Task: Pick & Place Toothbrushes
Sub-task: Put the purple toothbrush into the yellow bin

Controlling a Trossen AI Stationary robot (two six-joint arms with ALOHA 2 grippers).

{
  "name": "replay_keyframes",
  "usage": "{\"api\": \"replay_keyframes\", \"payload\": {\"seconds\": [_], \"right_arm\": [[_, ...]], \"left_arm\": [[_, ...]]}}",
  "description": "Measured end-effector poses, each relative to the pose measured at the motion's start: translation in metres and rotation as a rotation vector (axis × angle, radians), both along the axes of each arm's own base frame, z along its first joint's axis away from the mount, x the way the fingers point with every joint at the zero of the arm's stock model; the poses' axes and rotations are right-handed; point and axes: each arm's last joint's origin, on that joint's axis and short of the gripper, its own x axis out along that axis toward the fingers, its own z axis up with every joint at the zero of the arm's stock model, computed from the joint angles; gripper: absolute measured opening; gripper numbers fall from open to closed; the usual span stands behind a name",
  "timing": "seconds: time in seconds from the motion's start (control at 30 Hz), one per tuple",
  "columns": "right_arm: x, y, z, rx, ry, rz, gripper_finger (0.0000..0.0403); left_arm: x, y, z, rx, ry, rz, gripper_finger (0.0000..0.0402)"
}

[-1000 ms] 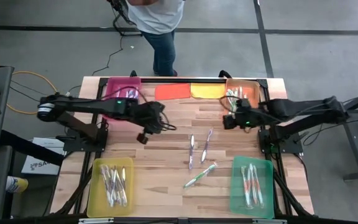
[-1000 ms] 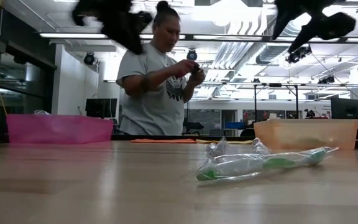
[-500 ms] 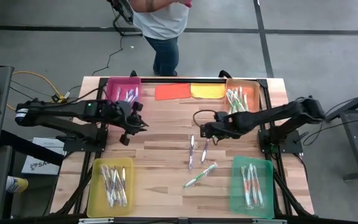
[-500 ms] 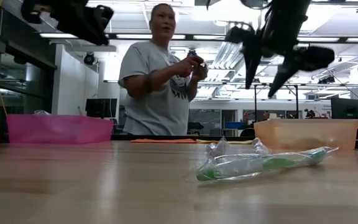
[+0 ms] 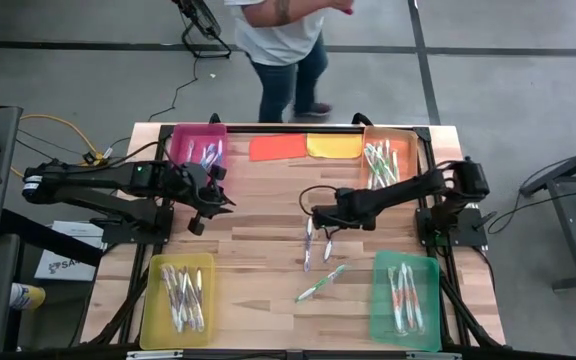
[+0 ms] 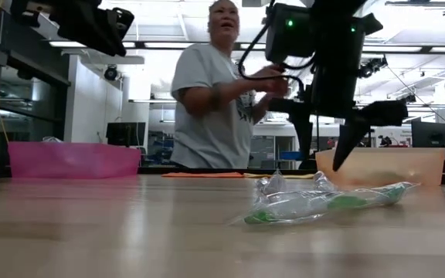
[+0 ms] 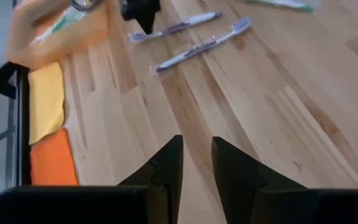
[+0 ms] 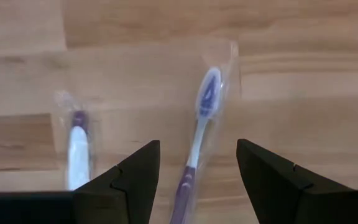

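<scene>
right tool (image 8: 196, 163): your jaws are half open, empty | purple toothbrush (image 8: 199, 127) lies straight below, long axis threading the gap | left tool (image 7: 195, 163) sits farther off, nearly closed, empty

This is a robotics lab or open workshop hall. The wooden table (image 5: 268, 190) sits in a black metal frame on a grey concrete floor (image 5: 488, 80) marked with dark lines, with cables (image 5: 48, 130) trailing off to one side. The low view shows exposed ceiling ducts (image 6: 284, 69), strip lighting, monitors (image 6: 431, 133) and other workstations behind a standing person (image 6: 215, 93)
</scene>
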Motion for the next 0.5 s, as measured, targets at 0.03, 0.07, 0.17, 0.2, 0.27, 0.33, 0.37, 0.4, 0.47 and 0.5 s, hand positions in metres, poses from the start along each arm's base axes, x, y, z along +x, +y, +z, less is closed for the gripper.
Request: {"api": "replay_keyframes", "payload": {"seconds": [0.03, 0.07, 0.17, 0.2, 0.27, 0.33, 0.37, 0.4, 0.47, 0.5], "right_arm": [[0.001, 0.0, -0.003, 0.005, 0.005, -0.002, 0.0207], [0.001, 0.001, -0.005, 0.014, 0.009, -0.001, 0.0206], [0.003, 0.002, -0.01, 0.042, 0.028, 0.003, 0.0196], [0.003, 0.002, -0.012, 0.046, 0.031, 0.004, 0.019], [0.004, 0.002, -0.013, 0.05, 0.035, 0.006, 0.0173], [0.004, 0.002, -0.013, 0.049, 0.035, 0.007, 0.0152], [0.004, 0.002, -0.013, 0.048, 0.035, 0.007, 0.0141], [0.004, 0.002, -0.013, 0.047, 0.035, 0.007, 0.013], [0.004, 0.002, -0.013, 0.046, 0.036, 0.013, 0.0108], [0.004, 0.002, -0.013, 0.046, 0.036, 0.015, 0.0096]], "left_arm": [[0.0, 0.0, 0.0, -0.003, -0.004, 0.001, 0.008], [0.0, 0.0, 0.0, -0.006, -0.002, 0.003, 0.008], [0.0, 0.0, 0.0, -0.021, -0.001, 0.015, 0.008], [0.0, 0.0, 0.0, -0.023, -0.001, 0.016, 0.008], [0.0, 0.0, 0.0, -0.023, -0.001, 0.016, 0.008], [0.0, 0.0, 0.0, -0.024, 0.0, 0.016, 0.008], [0.0, 0.0, 0.0, -0.024, -0.001, 0.016, 0.008], [0.0, 0.0, 0.0, -0.024, -0.001, 0.016, 0.008], [0.0, 0.0, 0.0, -0.024, 0.0, 0.016, 0.008], [0.0, 0.0, 0.0, -0.024, -0.001, 0.017, 0.008]]}}
